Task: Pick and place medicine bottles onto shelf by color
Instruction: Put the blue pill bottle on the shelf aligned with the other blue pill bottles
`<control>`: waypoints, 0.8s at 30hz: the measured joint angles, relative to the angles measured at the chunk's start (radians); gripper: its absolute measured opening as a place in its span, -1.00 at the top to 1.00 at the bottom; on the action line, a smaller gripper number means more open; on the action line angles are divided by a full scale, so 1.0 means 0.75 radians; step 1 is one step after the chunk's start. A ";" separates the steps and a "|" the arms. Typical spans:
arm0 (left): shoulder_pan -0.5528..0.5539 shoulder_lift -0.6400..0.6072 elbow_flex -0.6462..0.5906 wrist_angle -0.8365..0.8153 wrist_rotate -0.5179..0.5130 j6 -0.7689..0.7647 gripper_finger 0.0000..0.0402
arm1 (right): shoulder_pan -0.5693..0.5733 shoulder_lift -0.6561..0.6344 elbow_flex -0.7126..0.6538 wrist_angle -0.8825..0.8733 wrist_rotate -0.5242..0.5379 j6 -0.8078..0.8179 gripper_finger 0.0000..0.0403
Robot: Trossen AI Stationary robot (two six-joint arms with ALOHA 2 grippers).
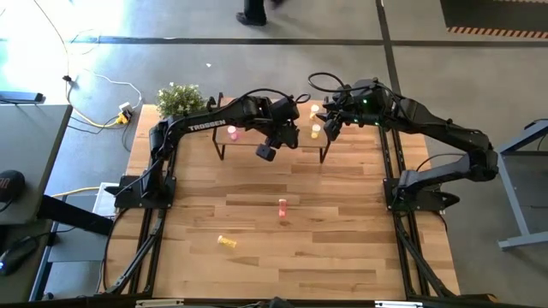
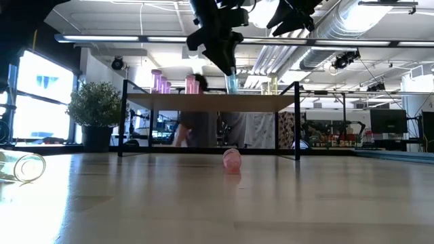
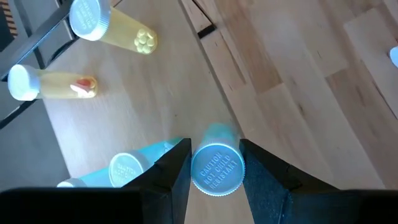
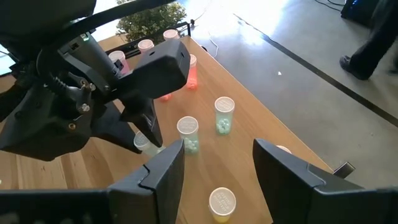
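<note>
The left gripper (image 3: 214, 177) is squeezing a pale green bottle (image 3: 217, 168) by its cap, right over the shelf (image 2: 210, 102), beside two other green bottles (image 3: 134, 165) and two yellow bottles (image 3: 115, 28). The right gripper (image 4: 214, 165) is hanging open above the shelf's other end, near the two yellow bottles. A pink bottle (image 2: 232, 159) and a yellow bottle (image 1: 226, 242) are lying on the table (image 1: 342, 248), well apart from the shelf.
</note>
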 joint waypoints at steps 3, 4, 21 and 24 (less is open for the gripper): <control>0.000 0.000 0.000 0.038 -0.001 -0.001 0.43 | 0.000 0.000 0.000 0.000 0.000 0.000 0.10; 0.000 0.000 0.000 0.050 -0.001 -0.002 0.43 | 0.000 0.000 0.000 0.000 0.000 0.000 0.10; 0.000 0.000 -0.001 0.011 0.000 -0.025 0.43 | 0.000 0.000 0.000 0.000 0.000 0.000 0.10; 0.000 0.000 -0.001 0.010 0.000 -0.024 0.43 | 0.000 0.000 0.000 0.000 0.000 0.000 0.10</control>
